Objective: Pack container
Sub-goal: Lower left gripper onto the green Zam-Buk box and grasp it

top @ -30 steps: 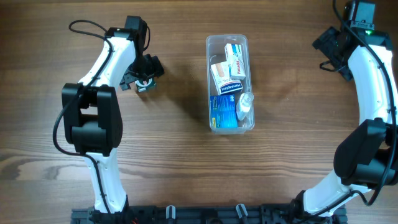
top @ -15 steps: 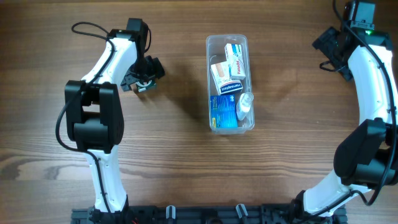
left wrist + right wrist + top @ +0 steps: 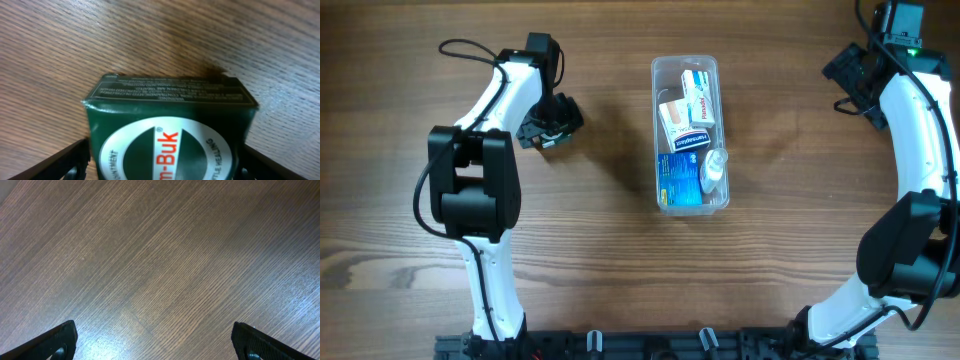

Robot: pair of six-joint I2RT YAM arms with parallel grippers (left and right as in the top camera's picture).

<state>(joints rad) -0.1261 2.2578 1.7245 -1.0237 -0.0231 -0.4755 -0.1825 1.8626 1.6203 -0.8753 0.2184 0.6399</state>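
Note:
The container [image 3: 656, 120] is a clear plastic tub at the table's centre, holding several small boxes and a small white bottle [image 3: 716, 168]. My left gripper [image 3: 551, 126] is left of the container, shut on a dark green box. In the left wrist view this green box [image 3: 170, 125] fills the space between both fingers [image 3: 165, 167] and shows a white label with red letters; wood lies beneath it. My right gripper [image 3: 848, 78] is at the far right rear, open and empty. In the right wrist view [image 3: 155, 342] its fingertips are wide apart over bare wood.
A blue box [image 3: 678, 178] and white-and-red boxes [image 3: 695, 95] lie inside the tub. Wooden tabletop [image 3: 600, 250] lies between the left gripper and the tub. Both arm bases stand at the front edge.
My left gripper has shifted slightly right and toward the front, over the green box; the pale end seen under it earlier is mostly hidden. The right arm has not moved.

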